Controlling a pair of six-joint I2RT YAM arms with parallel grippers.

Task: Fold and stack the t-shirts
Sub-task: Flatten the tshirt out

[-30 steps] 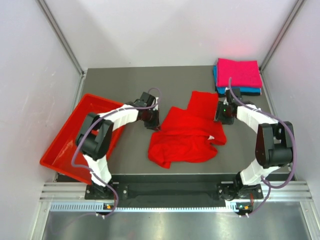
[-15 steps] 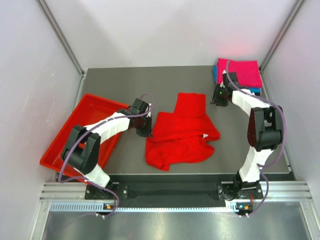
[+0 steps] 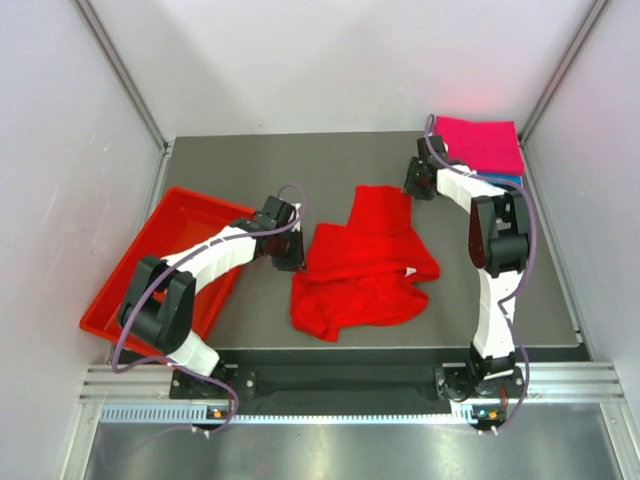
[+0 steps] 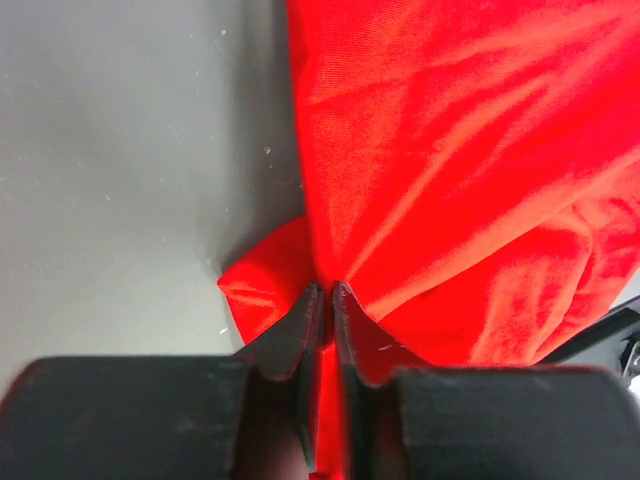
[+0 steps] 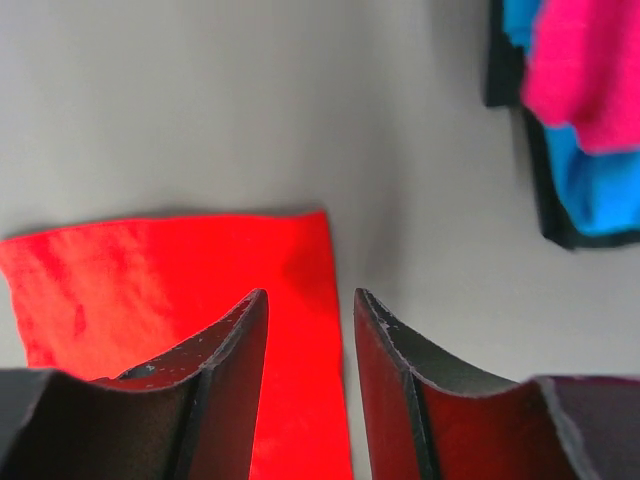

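A dark grey table (image 3: 230, 160) sits boxed in by pale walls, with a rigid red plastic tray (image 3: 165, 222) skewed off its left edge; in the middle lies the bright red cloth t-shirt (image 3: 365, 270), rumpled, one flap reaching toward the far side. In the far right corner is a folded pile, the magenta-pink folded shirt (image 3: 480, 143) on top. From overhead a thin teal strip shows under it; the right wrist view alone shows the teal-blue folded shirt (image 5: 590, 185) resting on a black folded shirt (image 5: 497, 70).

The left gripper (image 3: 292, 262) is at the red shirt's left edge. Only its wrist view shows the fingers nipped almost together, red cloth in the slit and creases running to the tips. The right gripper (image 3: 412, 183) hovers at the far right corner of the flap, near the pile. Its wrist view shows the fingers standing apart, nothing between them, the flap's corner and bare table below.

A second ago the right gripper was by the shirt's right side; it has since reached farther out; the shirt itself has slid a little leftward.
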